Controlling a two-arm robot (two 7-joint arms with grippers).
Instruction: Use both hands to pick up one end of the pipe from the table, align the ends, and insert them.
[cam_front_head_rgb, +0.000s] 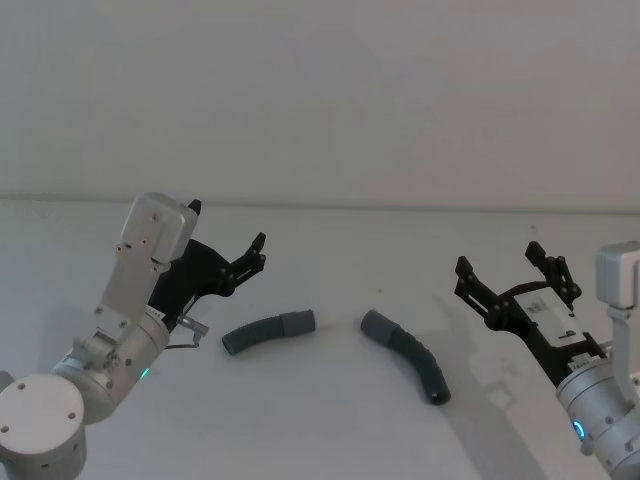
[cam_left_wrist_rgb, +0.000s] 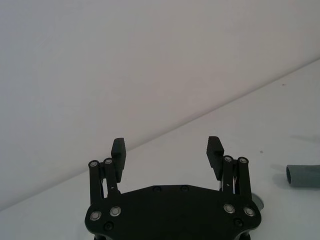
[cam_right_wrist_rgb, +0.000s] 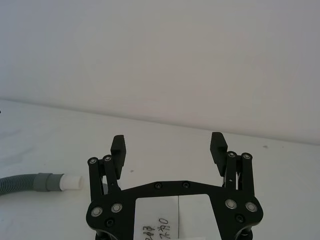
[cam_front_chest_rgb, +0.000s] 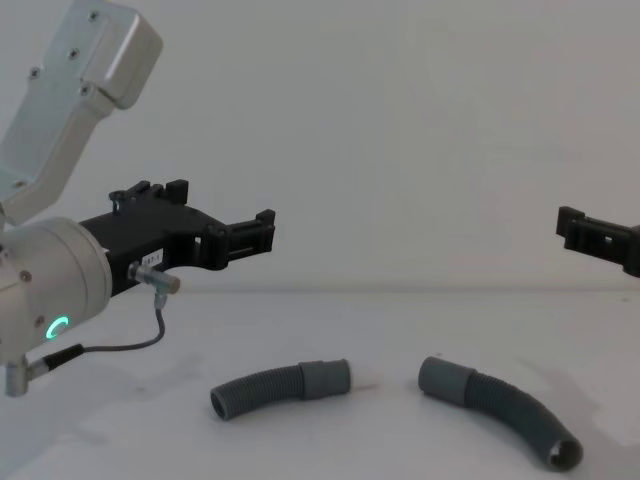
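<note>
As the task stands: pretty much nothing done yet. Both bits of the pipe lie loose on the table (cam_front_head_rgb: 330, 430), and neither is gripped or lifted. Left to do, by the look of it: grab each bit near its smooth end, raise them, line the ends up and push one into the other. So the whole job.

left gripper (cam_front_head_rgb: 258, 251): it hangs above the table with its fingers (cam_left_wrist_rgb: 118, 147) spread wide and nothing between them. The arm reaches forward and inward. From the chest view the fingers point roughly level, well clear of the surface.

shorter piece (cam_front_head_rgb: 262, 333): lies flat, lower than the left fingertips and a little past them toward the middle, not touching them. The left cuff (cam_front_head_rgb: 298, 322) is the end farther from those fingers and faces the other piece.

gap: the two cuffs point at each other, near but apart, roughly midway between the two sets of fingers.

longer piece (cam_front_head_rgb: 412, 355): lies flat and curved, lower than the right fingertips and inward of them, clear of them. The right cuff (cam_front_head_rgb: 375, 325) is the end farther from those fingers, while the ribbed end curls back toward the robot.

right gripper (cam_front_head_rgb: 498, 262): its fingers (cam_right_wrist_rgb: 118, 145) are spread wide too, and empty. It's held up off the table, pointing forward and a bit inward.
</note>
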